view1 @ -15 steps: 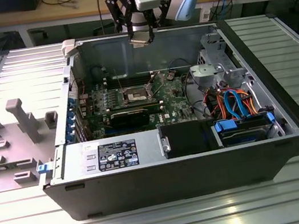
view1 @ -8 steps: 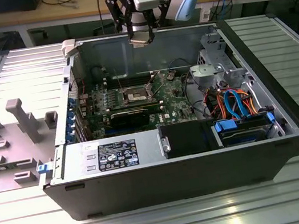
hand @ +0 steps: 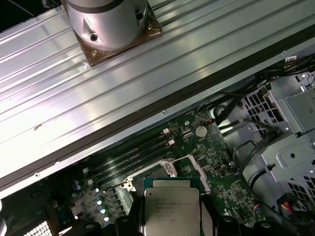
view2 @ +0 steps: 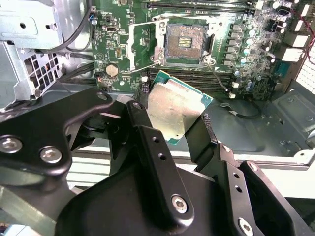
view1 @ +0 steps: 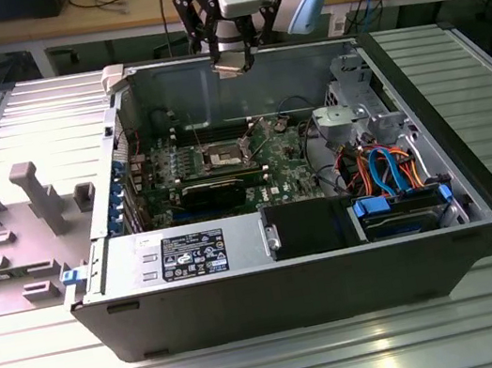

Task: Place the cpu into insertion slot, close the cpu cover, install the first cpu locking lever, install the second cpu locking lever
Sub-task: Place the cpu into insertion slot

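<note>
Your gripper (view2: pixel 172 129) is clamped on the cpu (view2: pixel 173 105) by its edges, likely to spare the contact side. It hangs above the far wall of the computer case (view1: pixel 293 290), short of the uncovered insertion slot (view2: pixel 186 42).

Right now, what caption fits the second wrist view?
Jaws hold the cpu clear of the empty insertion slot on the green board.

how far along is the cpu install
Nothing looks done yet: the insertion slot is open and empty, pins bare. In hand: the gripper holds the cpu above the board. Left: seating it, then closing and locking.
</note>
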